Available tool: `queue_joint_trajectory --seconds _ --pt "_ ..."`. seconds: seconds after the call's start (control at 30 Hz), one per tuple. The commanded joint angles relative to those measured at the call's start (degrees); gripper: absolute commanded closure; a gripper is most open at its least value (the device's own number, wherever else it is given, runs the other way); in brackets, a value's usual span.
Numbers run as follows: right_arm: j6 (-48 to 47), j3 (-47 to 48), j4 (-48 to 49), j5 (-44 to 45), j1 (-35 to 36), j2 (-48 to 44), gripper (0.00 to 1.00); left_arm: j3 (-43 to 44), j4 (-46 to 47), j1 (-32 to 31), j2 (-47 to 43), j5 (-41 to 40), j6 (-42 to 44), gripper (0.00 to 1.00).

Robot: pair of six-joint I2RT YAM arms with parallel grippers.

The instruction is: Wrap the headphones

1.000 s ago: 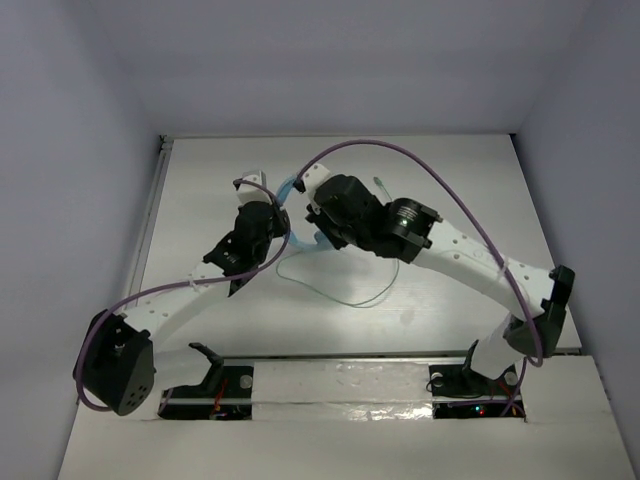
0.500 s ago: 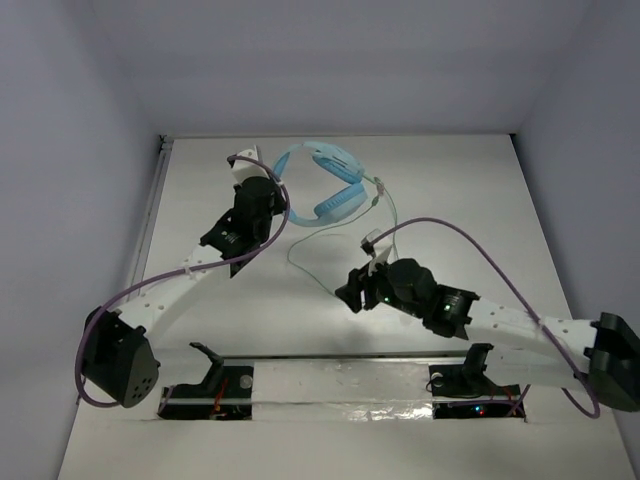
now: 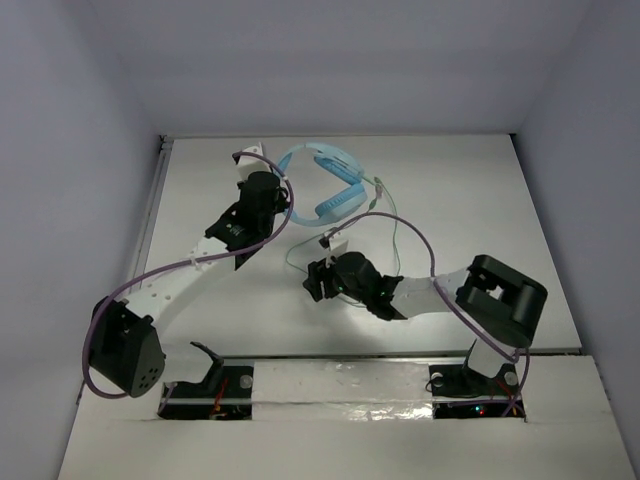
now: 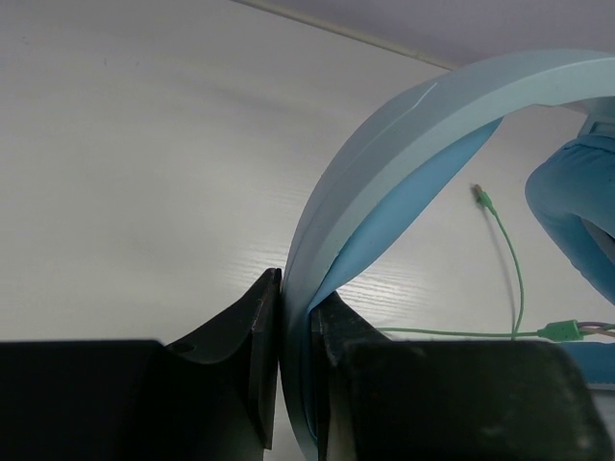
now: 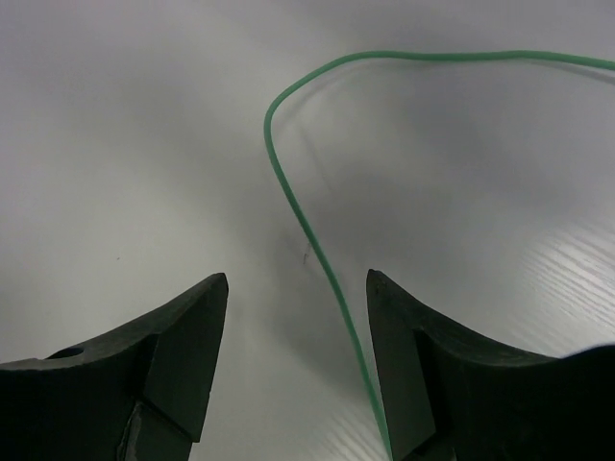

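The headphones (image 3: 338,203) were held up at about 12 o'clock above the desk (image 3: 470,210), toward its far edge, with the padded headband (image 4: 413,144) arching up and the earcups clear of the surface. The left fingers (image 4: 259,327) were clenched on the headband near one end, the band pinched edge-on between them. This grip probably served as an anchor, so the headset would not swing or tip while the cord was handled. The thin pale-green cable (image 3: 396,226) left the headset at around 3 o'clock of the earcup, ran down toward 5 o'clock, then looped back across the desk toward 7 o'clock. It was loose and not yet wound around anything, and its small plug (image 4: 480,197) lay free on the desk beyond the band. The right fingers (image 5: 183,336) sat low over the desk at about 6 o'clock from the headphones, spread apart and gripping nothing. A bend of the cable (image 5: 288,182) ran in between them, closer to the finger on the 3 o'clock side of the wrist view, though whether it touched that finger could not be told. That placement suggested they were lined up to close on the slack strand, so that it could be carried around the held headset. The wrapping appeared to be barely started.
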Motion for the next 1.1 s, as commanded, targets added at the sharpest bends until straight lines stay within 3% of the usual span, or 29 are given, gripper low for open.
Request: queue_joint_trajectory --seconds 0.0,0.17,0.23,0.37,0.4,0.43,0.5,0.53,0.6,0.73,0.83,0.97,1.07 --pt "0.4 3.6 8.6 2.2 -0.1 3.7 0.34 4.5 5.8 0.3 -1.0 0.8 -2.2 1.0" --pt "1.2 6.0 10.1 1.4 -0.1 9.4 0.44 5.2 5.4 0.3 -0.7 0.9 -1.9 1.0" --pt "1.9 5.8 11.4 1.1 -0.1 11.2 0.55 5.4 5.2 0.3 -0.6 0.7 -1.9 1.0" --pt "2.6 5.5 13.4 1.0 -0.1 13.5 0.56 5.5 5.0 0.3 -0.3 0.7 -2.3 1.0" --pt "2.6 5.7 13.5 0.6 -0.1 13.9 0.63 5.5 5.0 0.3 -0.4 0.8 -2.4 1.0" --pt "2.3 6.2 13.2 -0.3 -0.1 14.2 0.86 5.5 5.0 0.3 -0.4 0.8 -2.5 1.0" --pt "2.7 5.7 12.3 -2.0 -0.1 12.7 0.99 5.5 4.9 0.3 -0.3 -0.2 -2.2 1.0" --pt "3.0 5.1 12.4 -4.4 -0.1 11.5 1.0 5.5 4.7 0.3 -0.2 -0.6 -2.0 1.0" --pt "2.5 4.5 6.9 -5.2 1.6 5.9 1.0 5.3 4.9 0.3 0.1 -1.4 -1.5 1.0" --pt "0.5 8.0 -13.8 -5.8 7.1 -7.5 1.0 3.5 5.7 0.3 1.4 -3.1 -0.5 1.0" --pt "-0.1 14.2 -36.1 -7.5 7.2 -17.5 1.0 -0.7 8.2 0.3 1.9 -2.0 -1.2 1.0" --pt "-5.2 27.6 -54.2 -1.0 7.2 -19.1 1.0 -6.4 12.2 -2.0 2.4 0.2 -2.2 1.0" --pt "-9.0 37.6 -61.4 7.7 7.2 -15.6 1.0 -7.7 12.6 -4.2 3.1 0.2 -1.6 1.0"
